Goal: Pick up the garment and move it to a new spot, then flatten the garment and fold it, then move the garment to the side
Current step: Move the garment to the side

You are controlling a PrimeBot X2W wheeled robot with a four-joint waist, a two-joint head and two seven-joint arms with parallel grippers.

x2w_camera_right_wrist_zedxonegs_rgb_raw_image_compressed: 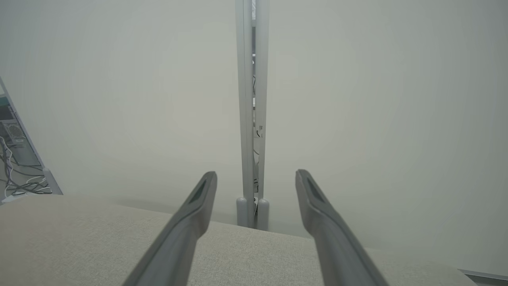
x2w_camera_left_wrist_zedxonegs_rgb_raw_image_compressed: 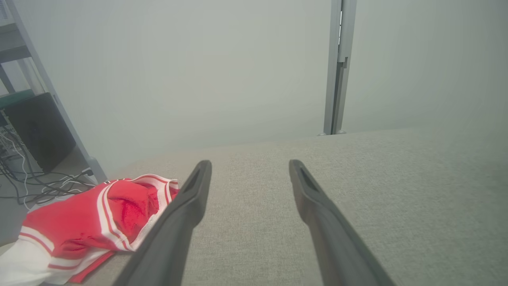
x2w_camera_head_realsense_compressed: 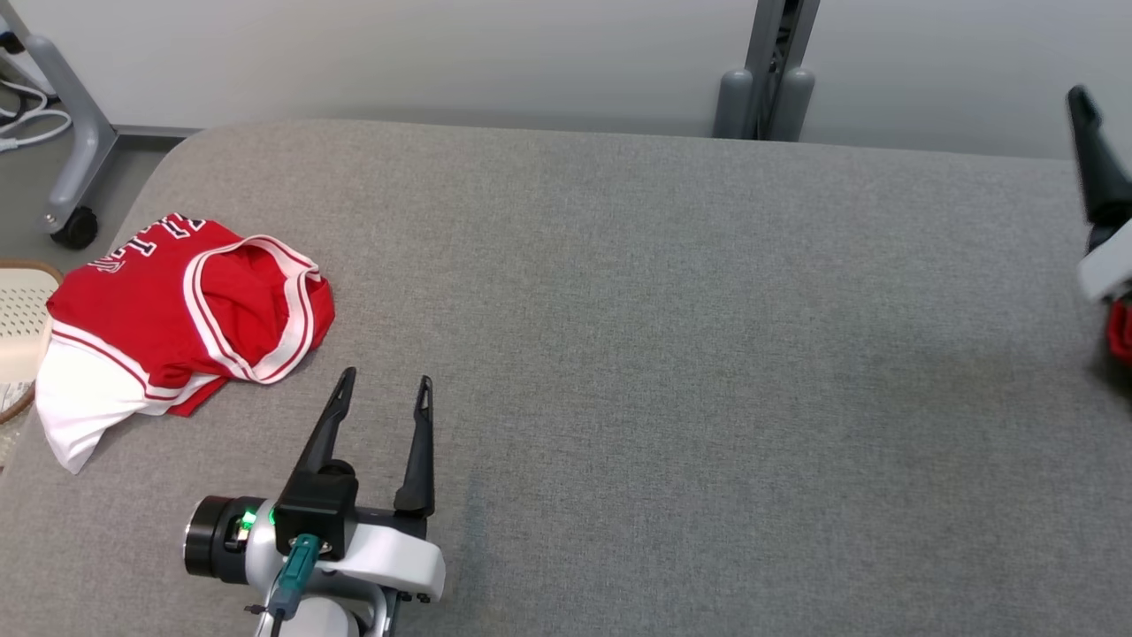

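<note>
Hovering left gripper [x2w_camera_head_realsense_compressed: 387, 379], fingers spread, near crumpled red-and-white jersey [x2w_camera_head_realsense_compressed: 177, 310], not touching.
Jersey lies at left edge of grey table [x2w_camera_head_realsense_compressed: 663, 354]; right gripper [x2w_camera_right_wrist_zedxonegs_rgb_raw_image_compressed: 256, 174] spread too, well apart at right.

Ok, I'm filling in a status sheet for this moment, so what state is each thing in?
garment, crumpled in a heap at the left end of the table, unfolded, not held.
left gripper, fingers open, empty, beside the garment but apart from it.
right gripper, fingers open, empty, far from the garment.
</note>
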